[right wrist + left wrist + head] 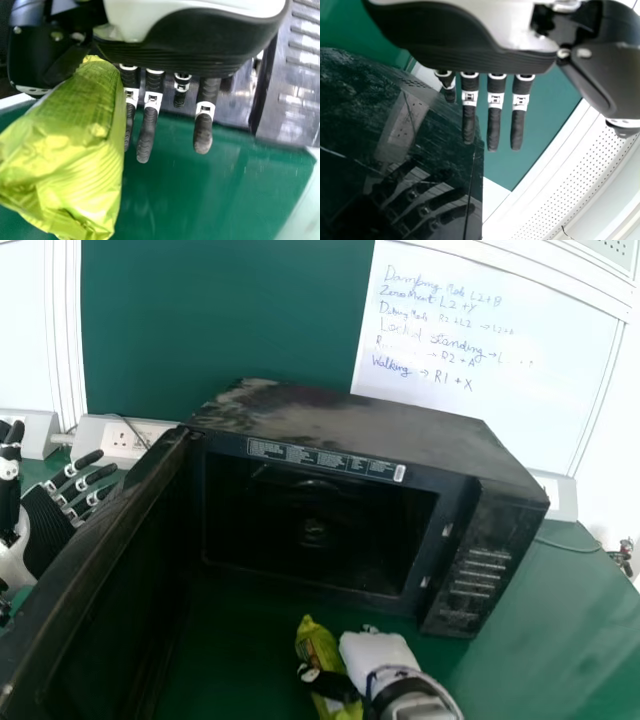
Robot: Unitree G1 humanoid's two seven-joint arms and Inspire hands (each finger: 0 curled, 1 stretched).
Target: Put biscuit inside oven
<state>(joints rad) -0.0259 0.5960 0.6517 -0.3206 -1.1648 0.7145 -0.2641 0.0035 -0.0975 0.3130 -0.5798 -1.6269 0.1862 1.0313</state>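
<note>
Biscuit packet (318, 638) is pinched between thumb and fingers of your right hand (380, 652), on the near side of the microwave oven (350, 430), while your left hand (48, 530), fingers straight, is left of the open door (98, 543)

Green table (545, 645), glossy; black microwave oven (350, 430) standing on it, door (110, 530) swung open.

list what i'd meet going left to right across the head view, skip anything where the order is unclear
Left hand, yellow-green biscuit packet, right hand, microwave oven's control panel.
</note>
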